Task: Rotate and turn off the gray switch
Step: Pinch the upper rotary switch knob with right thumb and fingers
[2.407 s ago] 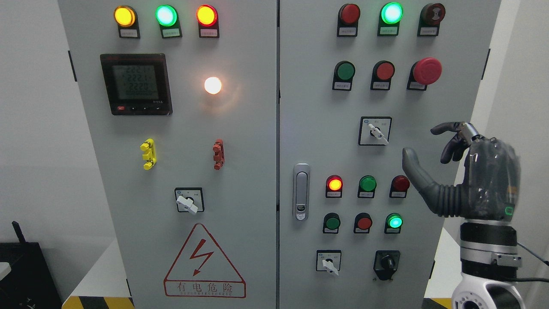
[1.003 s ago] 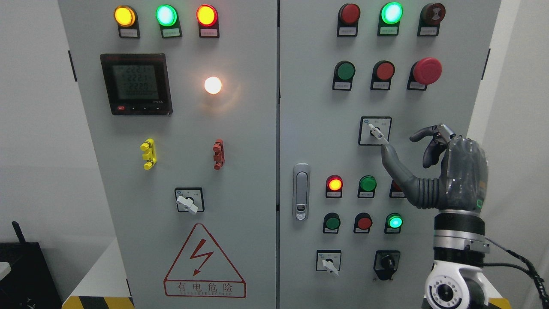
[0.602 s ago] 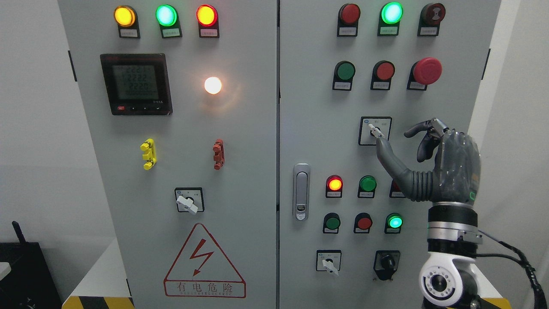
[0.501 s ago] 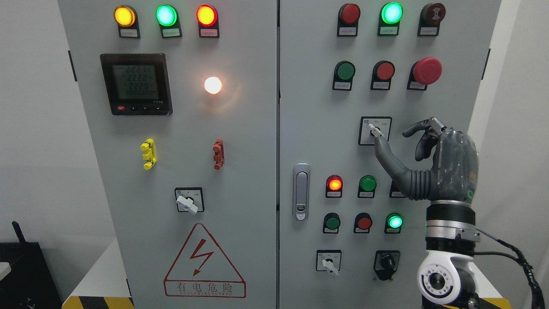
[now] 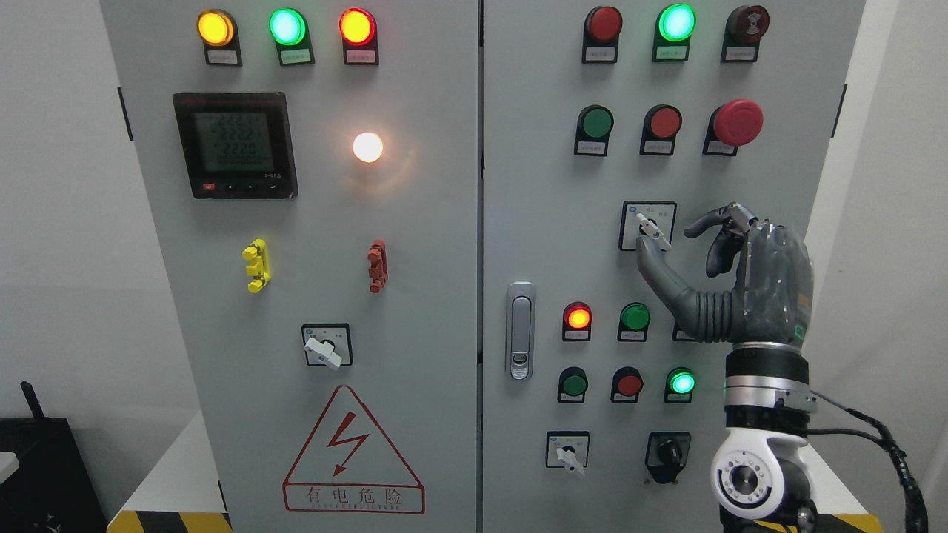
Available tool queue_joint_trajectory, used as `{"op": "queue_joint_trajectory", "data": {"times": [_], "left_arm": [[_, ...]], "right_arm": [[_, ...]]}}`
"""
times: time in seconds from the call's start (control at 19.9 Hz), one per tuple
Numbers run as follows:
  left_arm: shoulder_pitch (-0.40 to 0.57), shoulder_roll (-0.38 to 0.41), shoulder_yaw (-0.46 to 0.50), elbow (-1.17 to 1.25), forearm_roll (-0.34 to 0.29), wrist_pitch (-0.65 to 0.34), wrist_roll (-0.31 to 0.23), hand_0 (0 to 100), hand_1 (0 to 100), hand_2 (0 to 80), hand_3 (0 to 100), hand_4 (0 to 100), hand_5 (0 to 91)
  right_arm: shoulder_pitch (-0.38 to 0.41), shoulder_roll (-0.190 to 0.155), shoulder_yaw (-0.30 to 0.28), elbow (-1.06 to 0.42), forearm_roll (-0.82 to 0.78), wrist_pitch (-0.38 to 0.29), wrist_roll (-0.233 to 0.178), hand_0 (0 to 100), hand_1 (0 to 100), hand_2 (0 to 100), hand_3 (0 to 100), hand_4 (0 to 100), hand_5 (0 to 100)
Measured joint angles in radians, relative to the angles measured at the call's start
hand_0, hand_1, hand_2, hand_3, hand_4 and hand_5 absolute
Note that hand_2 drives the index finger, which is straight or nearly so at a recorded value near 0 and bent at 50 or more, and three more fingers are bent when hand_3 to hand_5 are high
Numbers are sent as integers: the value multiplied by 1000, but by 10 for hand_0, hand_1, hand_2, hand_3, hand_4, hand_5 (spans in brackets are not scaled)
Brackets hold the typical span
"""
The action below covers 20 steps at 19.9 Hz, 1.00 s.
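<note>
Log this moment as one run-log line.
right hand: open, thumb under handle, not gripping | gray rotary switch: handle points lower right, unturned | left hand: not in view

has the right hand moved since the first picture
Yes. The right hand moved left toward the gray switch, its thumb tip now just below the handle.

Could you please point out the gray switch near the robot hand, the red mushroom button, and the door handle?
gray switch (image 5: 652, 230), head view, on its lever.
red mushroom button (image 5: 738, 122), head view, on its cap.
door handle (image 5: 521, 329), head view, on its grip.
</note>
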Motion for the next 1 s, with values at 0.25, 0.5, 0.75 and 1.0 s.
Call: {"op": "queue_joint_trajectory", "data": {"times": [0.25, 0.5, 0.75, 1.0], "left_arm": [[0, 0, 0, 0, 0, 0, 0, 120, 389, 0, 0, 0, 0], [0, 0, 0, 0, 0, 0, 0, 120, 389, 0, 0, 0, 0], [0, 0, 0, 0, 0, 0, 0, 120, 389, 0, 0, 0, 0], [0, 0, 0, 0, 0, 0, 0, 120, 389, 0, 0, 0, 0]], "right_arm": [[-1, 0, 8, 4, 1, 5, 0, 0, 456, 603, 981, 957, 1000], [-2, 0, 15, 7, 2, 7, 0, 0, 459, 610, 980, 957, 1000], [-6, 0, 19, 11, 4, 18, -4, 26, 453, 610, 981, 956, 1000], [-10, -1, 22, 13, 5, 24, -2, 47, 445, 612, 984, 955, 1000]]}}
